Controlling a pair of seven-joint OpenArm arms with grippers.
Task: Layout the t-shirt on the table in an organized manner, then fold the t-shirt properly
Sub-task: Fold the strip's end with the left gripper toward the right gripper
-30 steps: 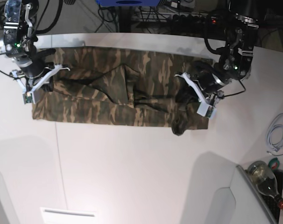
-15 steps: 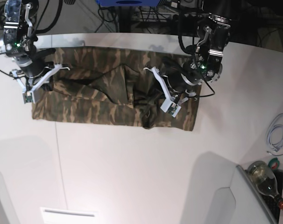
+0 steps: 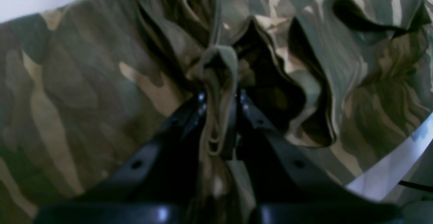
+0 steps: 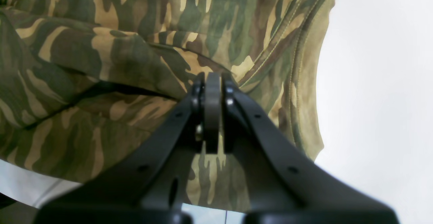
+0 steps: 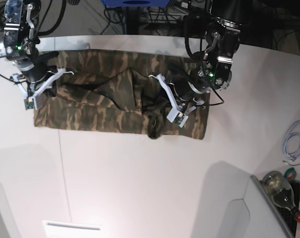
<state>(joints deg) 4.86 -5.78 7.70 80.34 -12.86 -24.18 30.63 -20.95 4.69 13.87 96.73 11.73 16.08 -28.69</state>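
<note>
The camouflage t-shirt (image 5: 100, 106) lies as a long strip across the far half of the white table (image 5: 140, 188). My left gripper (image 5: 162, 101) hovers over the strip's right part. In the left wrist view the left gripper (image 3: 220, 95) is shut on a bunched fold of the t-shirt (image 3: 84, 98), with loose folds hanging around it. My right gripper (image 5: 47, 90) sits at the strip's left end. In the right wrist view the right gripper (image 4: 213, 82) is shut at a crease of the t-shirt (image 4: 101, 65), near the hem, with bare table (image 4: 379, 82) beside it.
A coiled white cable (image 5: 293, 144) lies at the table's right edge. A bottle (image 5: 281, 191) and a grey panel (image 5: 249, 213) stand at the lower right. Cables and equipment run behind the far edge.
My left gripper has carried the shirt's right end leftward over the middle, so the strip is shorter on the right. The right arm has stayed still.
</note>
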